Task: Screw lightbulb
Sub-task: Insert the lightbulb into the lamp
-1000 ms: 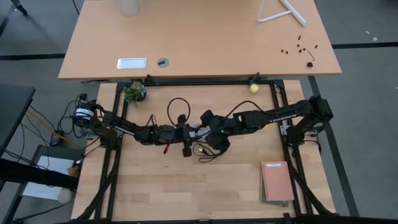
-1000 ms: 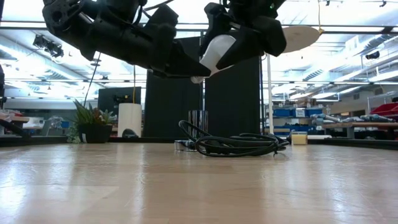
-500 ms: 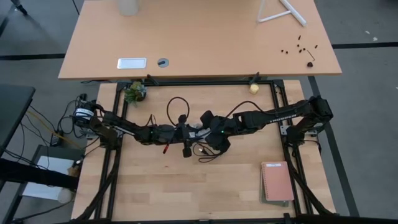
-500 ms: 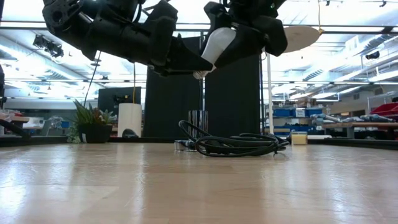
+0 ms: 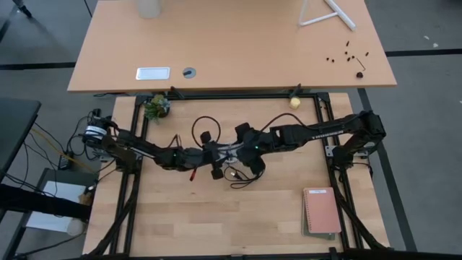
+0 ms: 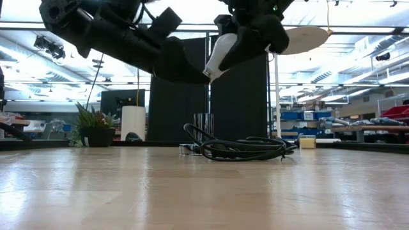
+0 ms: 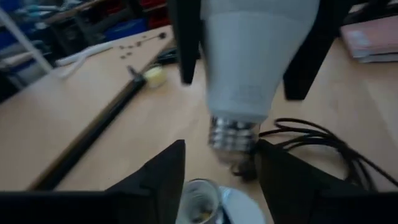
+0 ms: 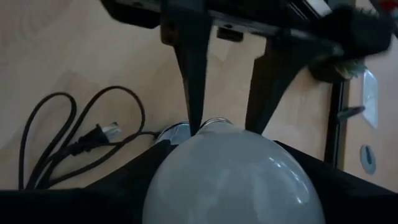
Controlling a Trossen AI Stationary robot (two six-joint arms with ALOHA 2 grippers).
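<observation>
The white lightbulb [image 6: 220, 51] hangs in the air over the middle of the table, tilted, with its silvery screw base [image 7: 233, 134] pointing down. My right gripper [image 5: 232, 148] is shut on its glass. My left gripper [image 7: 221, 149] is open. Its two fingers stand on either side of the screw base [image 8: 214, 122], and I cannot tell whether they touch it. Below them the round silver socket [image 7: 202, 199] lies on the table, and its black cord [image 6: 243, 150] lies coiled beside it. My right gripper pinches the wide part of the bulb's glass [image 7: 208, 62] between its two fingers [image 7: 185, 37]. It comes slanting down from the table's right side. The bulb is lifted clear of the table, tilted, with its screw base at the low end over the socket [image 8: 174, 132].
A small potted plant [image 5: 155, 107] and a yellowish ball [image 5: 294, 102] sit at the far edge. A pink notebook [image 5: 321, 211] lies near the right front corner. The cord's plug end [image 8: 102, 134] lies beside the socket. A second table [image 5: 231, 43] stands beyond.
My right gripper has rolled at the wrist while staying in place. The bulb has turned with it and now hangs steeper, its base pointing more nearly down. My left gripper has turned at the wrist beside the base.
</observation>
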